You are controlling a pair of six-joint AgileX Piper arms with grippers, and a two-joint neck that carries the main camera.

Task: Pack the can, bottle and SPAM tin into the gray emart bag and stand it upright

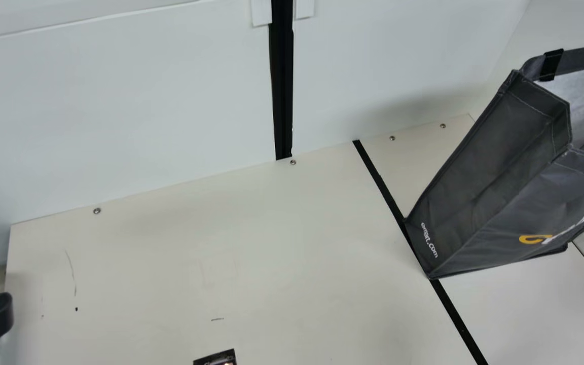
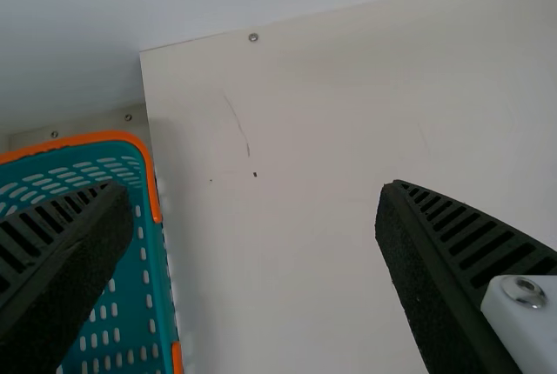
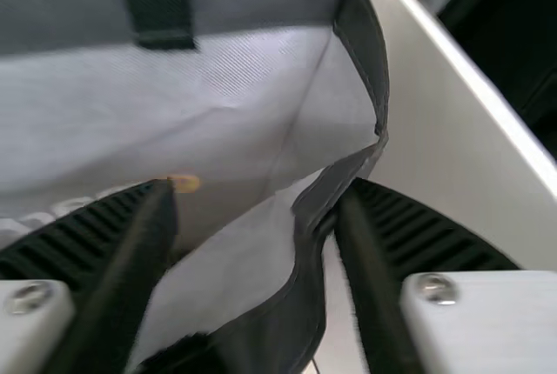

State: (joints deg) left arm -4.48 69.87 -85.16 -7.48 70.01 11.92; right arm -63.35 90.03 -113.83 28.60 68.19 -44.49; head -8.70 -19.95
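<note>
The right gripper (image 3: 259,190) has its fingers apart, straddling the rim (image 3: 305,209) of the bag. In the right wrist view, the finger at lower left reaches over the pale inside, while the one at lower right is outside the cloth. The rim runs steeply down between them, much closer to the outer finger and seemingly touching it, with a clear gap to the inner one. The fingers would close across the rim, so a pinch seems to need little more than shutting, perhaps after centring on the fold; closing off-centre could drag the wall sideways.

The bag (image 1: 489,182) is at the right of the main view, its base resting on the black line (image 1: 376,177) and its long axis running from lower centre-right to upper right, mouth and handle (image 1: 581,60) at the upper end. Whether its base sits quite flat, and how full it is, I cannot tell.

The left gripper (image 2: 252,190) is at the lower left of the main view, well apart from the bag, its fingers wide open on nothing near the basket (image 2: 96,137). The right arm is plainly the nearer for steadying the bag.
</note>
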